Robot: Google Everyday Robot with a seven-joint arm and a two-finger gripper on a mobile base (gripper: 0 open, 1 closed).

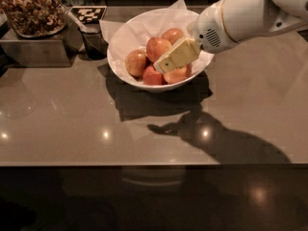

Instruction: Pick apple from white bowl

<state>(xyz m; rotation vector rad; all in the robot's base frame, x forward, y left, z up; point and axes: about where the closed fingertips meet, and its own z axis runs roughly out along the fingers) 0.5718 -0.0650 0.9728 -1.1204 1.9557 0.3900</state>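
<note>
The white bowl (118, 49), lined with crinkled white paper, stands on the brown counter at the back centre. It holds several apples. The large red-orange apple (157, 46) lies in the middle. A smaller yellow-brown apple (135, 62) lies to its left and a darker red apple (152, 76) at the front. My gripper (167, 61) reaches in from the right on the white arm (240, 16). Its yellowish tip hovers over the bowl, right next to the red-orange apple and over an apple (179, 74) at the front right.
A clear container of nuts (31, 8) stands on a metal box (38, 49) at the back left. A dark cup (94, 41) and a checkered marker (89, 14) are just left of the bowl. The counter's front edge (154, 165) runs across the lower middle.
</note>
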